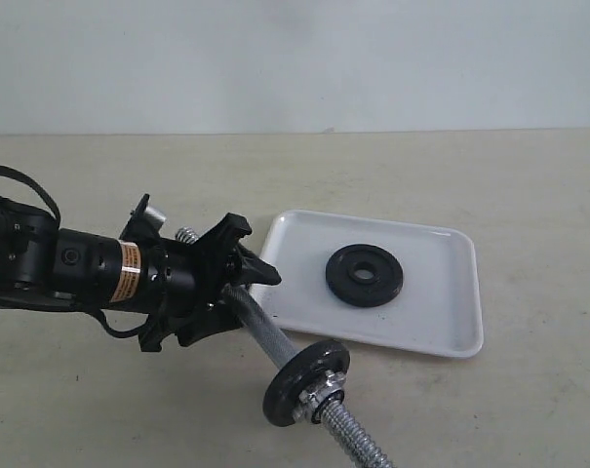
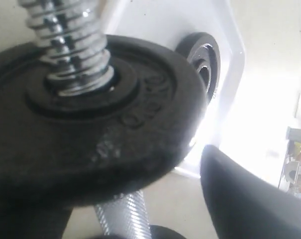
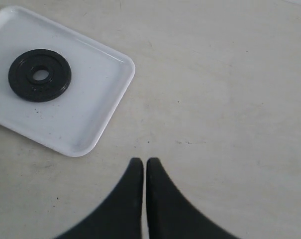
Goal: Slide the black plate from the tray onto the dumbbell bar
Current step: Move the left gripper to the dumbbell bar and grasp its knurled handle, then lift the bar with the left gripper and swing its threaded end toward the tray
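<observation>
One black plate (image 1: 364,275) (image 3: 40,74) lies flat in the white tray (image 1: 441,331) (image 3: 90,114). The dumbbell bar (image 1: 260,327) slants across the table to the tray's left. A second black plate (image 1: 299,375) (image 2: 90,139) sits on its near threaded end against a silver collar (image 1: 319,395). My left gripper (image 1: 258,252) is open and straddles the knurled middle (image 2: 123,214); table shows between the bar and the one clear finger (image 2: 250,199). My right gripper (image 3: 144,162) is shut and empty above bare table, off the tray's corner.
The table is beige with a pale wall behind it. The bar's far threaded end (image 1: 187,234) pokes out behind the left wrist. The tray plate (image 2: 202,59) shows beyond the mounted plate in the left wrist view. The right arm is outside the exterior view.
</observation>
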You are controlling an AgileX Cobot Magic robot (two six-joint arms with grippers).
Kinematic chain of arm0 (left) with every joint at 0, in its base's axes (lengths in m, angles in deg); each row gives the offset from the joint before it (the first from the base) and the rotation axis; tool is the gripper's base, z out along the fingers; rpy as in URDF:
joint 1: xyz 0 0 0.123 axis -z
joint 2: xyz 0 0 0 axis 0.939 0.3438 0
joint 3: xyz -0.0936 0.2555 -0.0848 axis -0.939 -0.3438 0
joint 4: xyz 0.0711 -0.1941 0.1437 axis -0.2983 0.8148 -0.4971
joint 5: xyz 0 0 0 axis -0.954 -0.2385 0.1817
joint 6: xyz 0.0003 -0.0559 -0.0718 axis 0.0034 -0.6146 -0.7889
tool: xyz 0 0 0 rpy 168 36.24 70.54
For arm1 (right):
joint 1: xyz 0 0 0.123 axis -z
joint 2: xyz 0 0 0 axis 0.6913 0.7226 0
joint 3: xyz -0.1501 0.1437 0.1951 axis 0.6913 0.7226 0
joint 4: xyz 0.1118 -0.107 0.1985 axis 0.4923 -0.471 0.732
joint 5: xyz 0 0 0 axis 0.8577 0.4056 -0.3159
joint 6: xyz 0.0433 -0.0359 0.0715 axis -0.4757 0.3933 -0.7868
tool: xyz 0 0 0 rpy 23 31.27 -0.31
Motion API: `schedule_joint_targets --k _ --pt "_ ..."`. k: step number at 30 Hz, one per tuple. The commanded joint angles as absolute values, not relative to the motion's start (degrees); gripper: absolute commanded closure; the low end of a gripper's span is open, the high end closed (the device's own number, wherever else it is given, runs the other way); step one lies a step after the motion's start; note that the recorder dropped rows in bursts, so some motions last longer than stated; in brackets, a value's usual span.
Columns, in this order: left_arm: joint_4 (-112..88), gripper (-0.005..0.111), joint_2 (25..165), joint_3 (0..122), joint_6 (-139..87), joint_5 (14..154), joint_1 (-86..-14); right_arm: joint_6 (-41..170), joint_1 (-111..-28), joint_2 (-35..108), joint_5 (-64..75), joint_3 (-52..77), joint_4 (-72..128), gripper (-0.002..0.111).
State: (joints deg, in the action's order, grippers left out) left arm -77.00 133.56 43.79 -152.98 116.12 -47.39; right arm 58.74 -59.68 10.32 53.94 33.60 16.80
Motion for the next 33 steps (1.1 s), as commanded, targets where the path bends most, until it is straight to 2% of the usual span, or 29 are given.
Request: schedule_joint_targets --k 1,14,16,21,23,29,33 --pt "-76.06 0.045 133.42 44.98 -153.23 116.61 -46.8 59.2 -59.75 9.88 53.12 33.18 17.05 0.108" --pt "-80.88 0.049 133.42 44.98 -153.23 104.39 -45.82 59.46 -59.75 9.88 52.33 33.45 17.31 0.108" --pt "-80.88 0.054 133.42 45.07 -153.23 103.6 -45.82 59.46 -59.75 9.88 52.33 33.45 17.31 0.108" --pt "-80.77 0.077 133.42 45.64 -153.23 104.27 -45.82 59.46 -59.75 9.88 52.22 33.45 17.31 0.108" --pt "-79.07 0.081 133.42 45.64 -153.23 104.68 -45.82 59.46 -59.75 9.88 52.22 33.45 17.31 0.108" --pt "-83.16 0.082 133.42 45.64 -148.84 100.69 -45.82 59.46 -59.75 9.88 52.33 33.45 17.55 0.108" --pt "-93.22 0.082 133.42 45.64 -148.43 96.91 -45.93 59.46 -59.75 9.88 52.33 33.45 17.55 0.108"
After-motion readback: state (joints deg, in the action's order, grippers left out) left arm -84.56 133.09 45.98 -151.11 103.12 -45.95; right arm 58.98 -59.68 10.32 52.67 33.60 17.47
